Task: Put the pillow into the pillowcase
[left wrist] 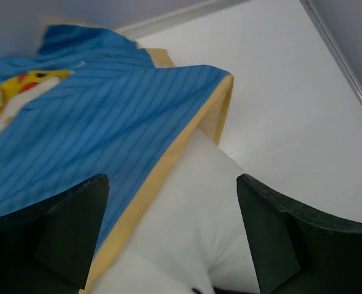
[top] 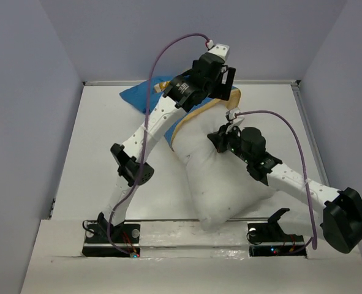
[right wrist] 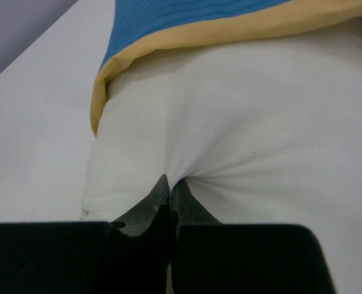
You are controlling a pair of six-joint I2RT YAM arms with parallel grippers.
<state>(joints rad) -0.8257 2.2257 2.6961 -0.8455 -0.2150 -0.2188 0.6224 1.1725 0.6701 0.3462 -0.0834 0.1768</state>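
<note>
The white pillow point(top: 226, 184) lies in the middle of the table, its far end tucked under the open mouth of the pillowcase point(top: 138, 95). In the left wrist view the pillowcase point(left wrist: 107, 116) shows its blue striped side with a yellow hem, draped over the pillow point(left wrist: 193, 220). My left gripper point(top: 225, 86) hovers above that hem, and in its own view the left gripper point(left wrist: 171, 184) is open with nothing between its fingers. My right gripper point(top: 220, 136) is shut on a pinch of pillow fabric just short of the hem. In the right wrist view the right gripper point(right wrist: 170, 184) puckers the pillow point(right wrist: 260, 122) below the pillowcase point(right wrist: 187, 15).
The white table point(top: 101, 165) has a raised rim point(top: 306, 116) along its back and sides, with grey walls beyond. Purple cables point(top: 162, 52) arc over both arms. The pillowcase's far part bunches against the back edge.
</note>
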